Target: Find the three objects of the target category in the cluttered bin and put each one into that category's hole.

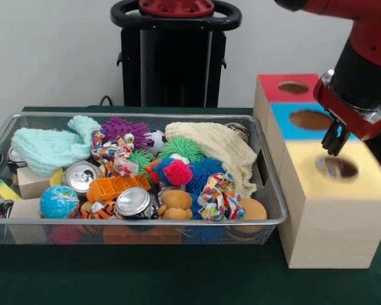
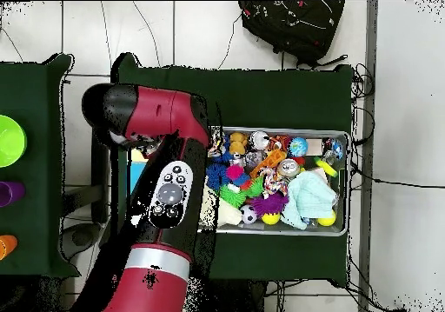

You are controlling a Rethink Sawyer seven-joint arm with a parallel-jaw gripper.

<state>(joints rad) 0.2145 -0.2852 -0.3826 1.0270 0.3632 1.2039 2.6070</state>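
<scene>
Three holes sit in the wooden sorter box at the table's right edge: red, blue, yellow. Gripper hovers between the blue and yellow holes, dark fingers hanging close together, nothing visibly held; can't tell if fully closed. Judged step: at the holes, either just dropped or about to. Next move probably calls for swinging over the wire bin and picking another target. Target category unclear. Bin is packed: two shiny metal cans, fuzzy mint cloth at the bin's left end, cream knit cloth, rubbery spiky balls, small globe ball, orange ridged plastic tray, braided rope toy. Soft stuff tangles; cans are rigid and slick.
</scene>
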